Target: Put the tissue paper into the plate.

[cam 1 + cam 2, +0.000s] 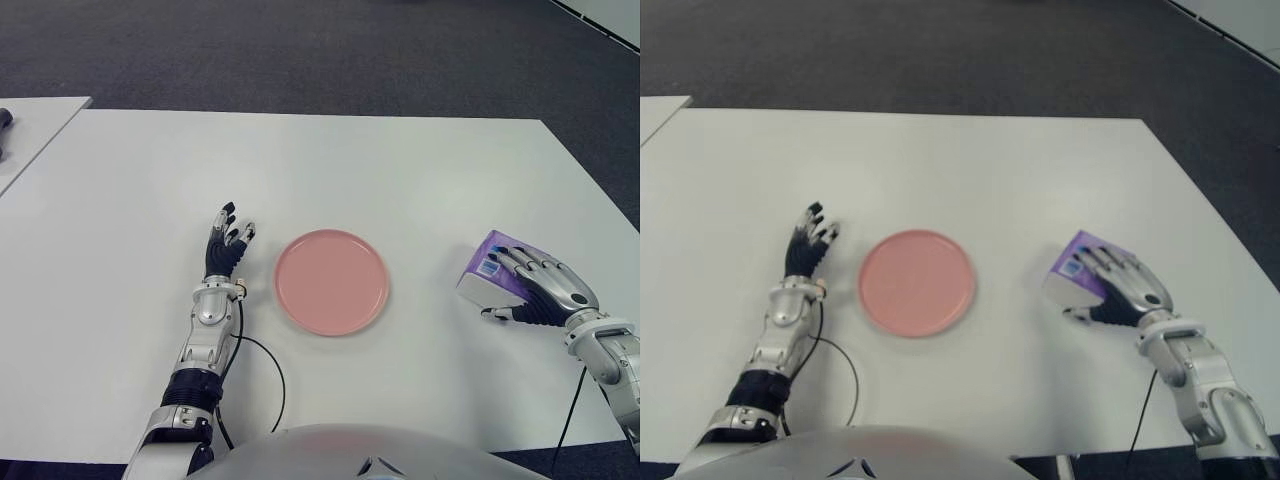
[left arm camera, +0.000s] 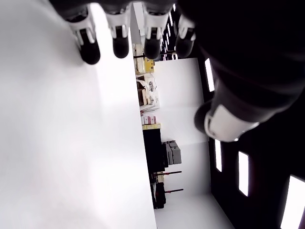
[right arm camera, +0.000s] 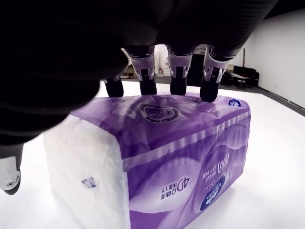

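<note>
So the purple tissue pack (image 1: pixel 490 270) sits on the white table (image 1: pixel 400 170), off to the right of the pink plate (image 1: pixel 331 281) and well apart from it. The right hand (image 1: pixel 540 285) is draped over the top of the pack, fingertips (image 3: pixel 178 81) touching its upper face, thumb down by the side. I can't tell if it's actually clamped on yet, looks more like resting than gripping. The pack's long axis runs roughly across the fingers. The left hand (image 1: pixel 226 242) shows just left of the plate, fingers relaxed, holding nothing. The right hand is obviously the one for this; the carry would go leftward to the plate.
</note>
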